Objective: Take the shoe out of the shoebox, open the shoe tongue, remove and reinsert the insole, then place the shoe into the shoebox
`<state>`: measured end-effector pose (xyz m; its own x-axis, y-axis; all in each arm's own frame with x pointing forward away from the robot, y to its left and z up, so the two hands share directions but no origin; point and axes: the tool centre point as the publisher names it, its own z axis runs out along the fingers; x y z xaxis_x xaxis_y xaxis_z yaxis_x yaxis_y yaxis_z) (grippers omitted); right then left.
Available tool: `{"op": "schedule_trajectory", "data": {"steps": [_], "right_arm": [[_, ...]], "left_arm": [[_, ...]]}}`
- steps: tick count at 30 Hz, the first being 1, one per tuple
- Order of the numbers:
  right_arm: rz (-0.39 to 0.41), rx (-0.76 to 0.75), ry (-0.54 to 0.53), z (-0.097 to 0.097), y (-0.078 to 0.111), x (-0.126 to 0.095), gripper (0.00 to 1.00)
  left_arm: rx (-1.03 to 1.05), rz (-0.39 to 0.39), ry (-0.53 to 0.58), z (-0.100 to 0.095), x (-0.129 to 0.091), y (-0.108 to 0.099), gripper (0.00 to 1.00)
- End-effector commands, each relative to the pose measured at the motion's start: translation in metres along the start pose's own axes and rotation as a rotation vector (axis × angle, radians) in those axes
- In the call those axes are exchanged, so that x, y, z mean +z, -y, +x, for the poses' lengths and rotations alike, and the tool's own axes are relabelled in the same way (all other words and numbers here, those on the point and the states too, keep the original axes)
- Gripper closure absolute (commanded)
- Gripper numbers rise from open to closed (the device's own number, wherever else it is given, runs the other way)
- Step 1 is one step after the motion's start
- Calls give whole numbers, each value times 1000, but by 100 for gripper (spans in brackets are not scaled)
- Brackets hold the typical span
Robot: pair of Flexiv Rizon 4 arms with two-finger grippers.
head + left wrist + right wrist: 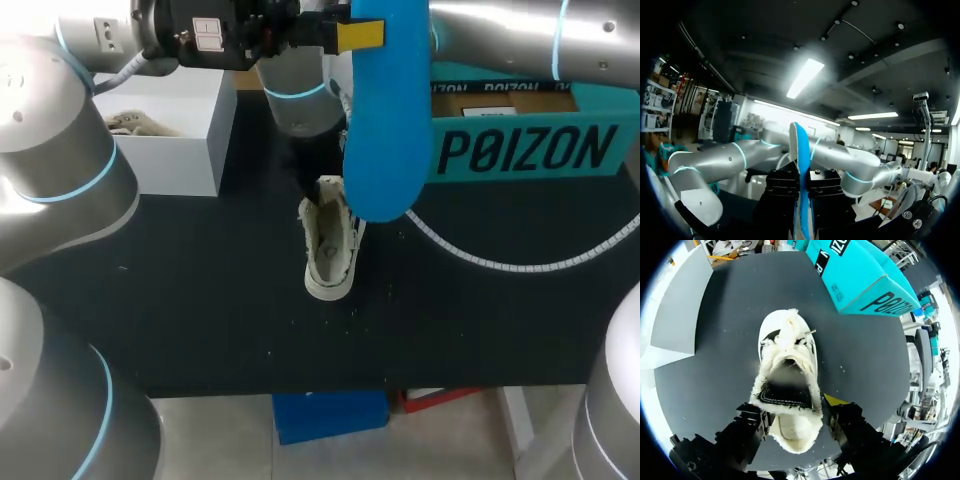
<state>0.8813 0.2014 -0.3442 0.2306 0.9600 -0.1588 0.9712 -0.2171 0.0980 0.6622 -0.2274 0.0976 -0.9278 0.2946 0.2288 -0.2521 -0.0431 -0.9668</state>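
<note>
White fleece-lined shoe (330, 245) stands upright on its sole near the middle of the black bench (200, 300), out of any box, its collar spread wide so the inside is open from above. The right hand (796, 415) straddles the heel end with one finger at each side of the fleecy collar. It is opening there, not clamped on the shoe. In the head view that hand shows just left of the insole.

The bright blue foam insole (385, 120) is out of the shoe and held high above it. The left hand (801, 200) is closed on it, and the insole stands edge-on between the two black fingers (782, 185). Held by one end like this, the free end hangs down towards the shoe's opening, which suits feeding it in toe first.

By my reading, removal is done and reinsertion is the step in hand. The open white box (170, 130), with something cream-coloured inside, sits at the far left and is probably the shoebox. The teal printed cardboard box (530, 130) lies at the far right. Both are well clear of the shoe, leaving room for the two arms.
</note>
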Motion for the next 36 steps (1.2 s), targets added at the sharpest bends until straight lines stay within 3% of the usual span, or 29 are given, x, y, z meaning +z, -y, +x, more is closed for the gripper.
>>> {"op": "schedule_trajectory", "data": {"steps": [1,5,7,8,9,24,27,36], "right_arm": [[-73,5,-447,-42,8,-48,0],[-96,-23,-670,-45,6,-74,0],[-104,-77,-826,-45,4,-86,0],[-117,-174,-929,-43,3,-99,0],[-148,-244,-947,-42,2,-108,0],[-148,-244,-947,-42,2,-108,0],[-111,-154,-1043,-49,2,-111,0],[-91,-105,-1136,-54,1,-123,0]], "left_arm": [[0,0,3,0,2,-1,100],[0,0,3,0,2,-1,100],[0,0,3,0,2,-1,100],[0,0,3,0,2,-1,100],[0,0,3,0,2,-1,100],[0,0,3,0,2,-1,100],[0,0,3,0,2,-1,100],[0,0,3,0,2,-1,100]]}}
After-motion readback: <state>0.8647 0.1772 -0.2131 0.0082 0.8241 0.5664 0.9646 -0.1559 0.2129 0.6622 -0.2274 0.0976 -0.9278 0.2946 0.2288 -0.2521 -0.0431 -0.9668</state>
